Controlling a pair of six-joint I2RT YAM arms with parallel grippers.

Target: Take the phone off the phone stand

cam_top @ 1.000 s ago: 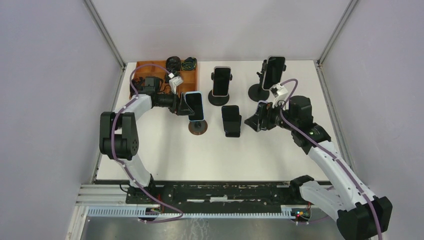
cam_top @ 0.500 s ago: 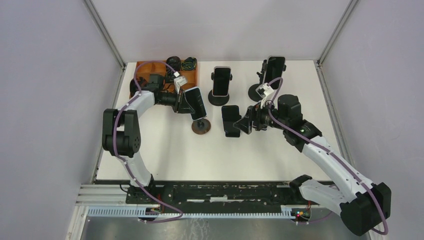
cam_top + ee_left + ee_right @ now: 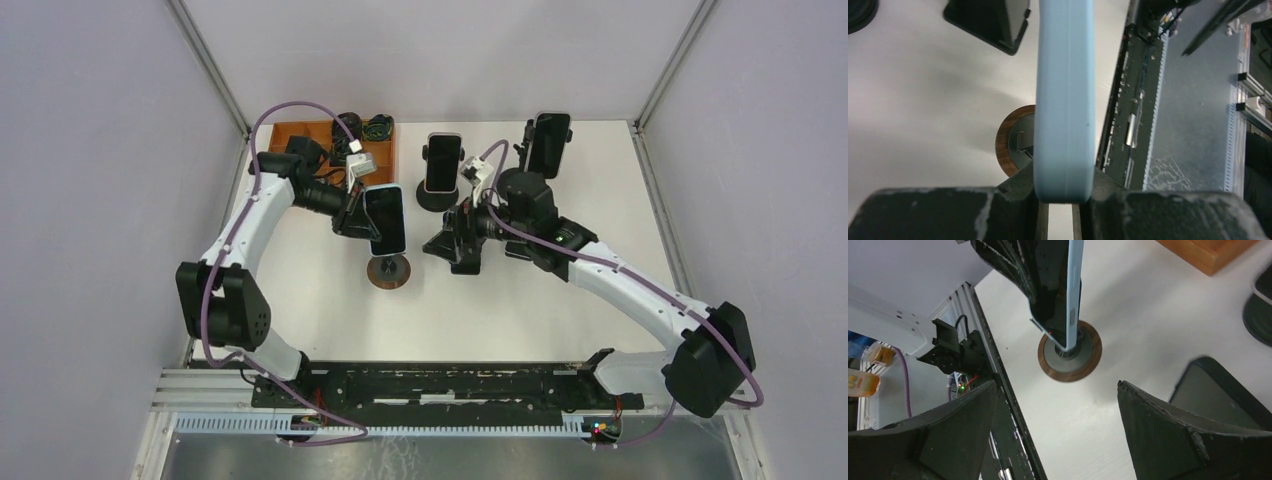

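Observation:
A light blue phone stands tilted over a round wood-rimmed phone stand left of the table's middle. My left gripper is shut on the lower half of the phone's left edge. In the left wrist view the phone's blue edge is pinched between both fingers, with the stand below. From the right wrist the phone meets the stand's centre post; whether it is seated there I cannot tell. My right gripper hangs open just right of the stand, holding nothing.
A black phone on a black stand sits partly under my right gripper. Two more phones on stands are at the back. An orange tray holding dark parts fills the back left corner.
My left gripper has shut on the blue phone, and phone and stand have shifted slightly left and nearer. My right arm has swung left across the table, over the black phone.

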